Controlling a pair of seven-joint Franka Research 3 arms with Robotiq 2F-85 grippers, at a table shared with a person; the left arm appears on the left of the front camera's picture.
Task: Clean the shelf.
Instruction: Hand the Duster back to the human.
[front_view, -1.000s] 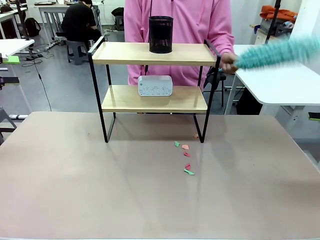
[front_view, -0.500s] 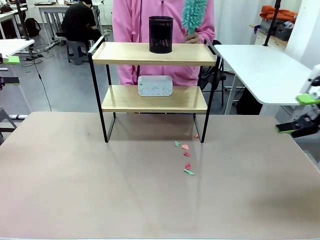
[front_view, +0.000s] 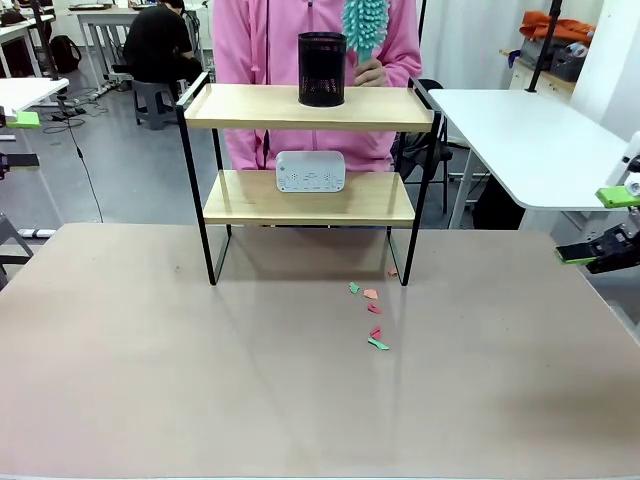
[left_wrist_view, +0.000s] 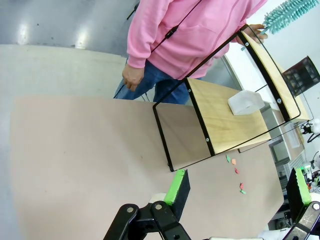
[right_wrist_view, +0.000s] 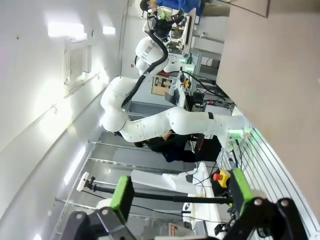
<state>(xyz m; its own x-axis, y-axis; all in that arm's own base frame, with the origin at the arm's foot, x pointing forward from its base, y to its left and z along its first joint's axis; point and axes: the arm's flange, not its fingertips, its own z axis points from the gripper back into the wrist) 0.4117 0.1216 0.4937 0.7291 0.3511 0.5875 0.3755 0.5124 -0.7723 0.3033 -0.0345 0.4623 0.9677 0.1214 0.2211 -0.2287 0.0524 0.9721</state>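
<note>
Partly hidden: I see the person's hand (front_view: 370, 72) behind the black mesh cup (front_view: 322, 68), curled round a fluffy teal duster (front_view: 362, 27); its handle is hard to make out
Shelf: two-tier rack of pale wood boards on thin black metal frame (front_view: 300, 107), far side of the matte tabletop (front_view: 200, 380); white box (front_view: 310, 171) on lower board; paper scraps (front_view: 372, 310) near its right leg
Right gripper (front_view: 602, 225): cut off at the edge; jaws apart, empty
Left gripper (left_wrist_view: 235, 187): jaws spread, empty

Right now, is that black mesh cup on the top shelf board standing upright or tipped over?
Upright. The black mesh cup stands on its base on the shelf's top board, open rim facing up, sides vertical.
</note>
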